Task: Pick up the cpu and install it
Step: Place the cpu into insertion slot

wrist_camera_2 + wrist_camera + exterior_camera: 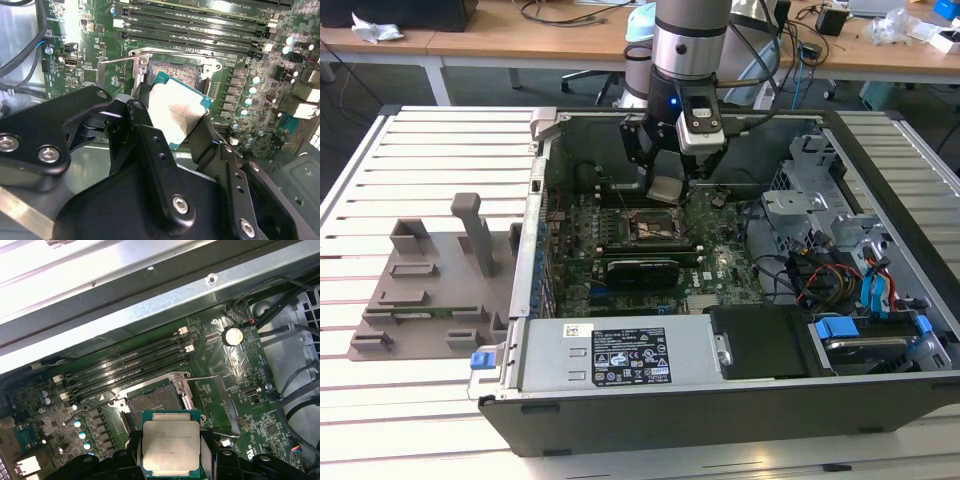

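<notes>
Cpu: the cpu (pixel 171 447) is held up in the air by the gripper (pixel 171 461). It is just over the socket (pixel 150 402) and is not yet set in it. Its silver top and green rim are seen in both wrist views.

Fingers: the two black fingers (pixel 207 137) are closed on two opposite edges of the cpu. The chip is pinched between them and nothing else is held.

Socket: it is open, and its inside is left bare. A shiny metal frame is seen around it. It sits on the board (pixel 235 365).

Board: it is green and lies flat on the floor of the case (pixel 720 400). Long black slots (pixel 125 367) are lined up just beside the socket. A long black card (pixel 640 270) is seen near the socket, on its other side.

Case: it is laid on its side with the cover off. A grey box with a white label fills the near edge.

Table: the case is placed on a white slatted table (pixel 420 150). A grey stand (pixel 430 290) is placed at the exterior view's left, apart from the case.
</notes>
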Robot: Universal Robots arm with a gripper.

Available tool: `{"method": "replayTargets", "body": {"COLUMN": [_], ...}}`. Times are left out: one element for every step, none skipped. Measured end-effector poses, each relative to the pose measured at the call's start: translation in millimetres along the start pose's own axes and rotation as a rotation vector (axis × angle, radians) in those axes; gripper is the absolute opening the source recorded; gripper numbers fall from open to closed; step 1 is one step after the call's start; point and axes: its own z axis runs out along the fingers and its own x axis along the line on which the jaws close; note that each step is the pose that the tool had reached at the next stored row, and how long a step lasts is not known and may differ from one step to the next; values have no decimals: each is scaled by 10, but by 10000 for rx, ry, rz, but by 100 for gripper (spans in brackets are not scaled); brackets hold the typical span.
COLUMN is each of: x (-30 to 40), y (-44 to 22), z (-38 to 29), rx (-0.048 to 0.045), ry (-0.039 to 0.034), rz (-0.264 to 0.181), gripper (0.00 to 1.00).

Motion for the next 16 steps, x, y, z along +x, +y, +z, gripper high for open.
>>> {"method": "replayTargets", "body": {"x": [0,0,0,0,0,0,0,0,0,0,0,0,0,0,0,0], "y": [0,0,0,0,0,0,0,0,0,0,0,0,0,0,0,0], "z": [0,0,0,0,0,0,0,0,0,0,0,0,0,0,0,0], "rx": [1,2,5,6,8,11,13,17,20,23,29,32,35,38,42,45], "ry": [4,8,12,16,19,23,25,31,34,37,43,47,50,55,62,66], "rz": [63,126,224,295,350,418,472,581,659,707,841,925,984,1097,1215,1301], "gripper": [55,55,55,55,55,55,55,55,55,55,55,55,55,55,55,55]}}
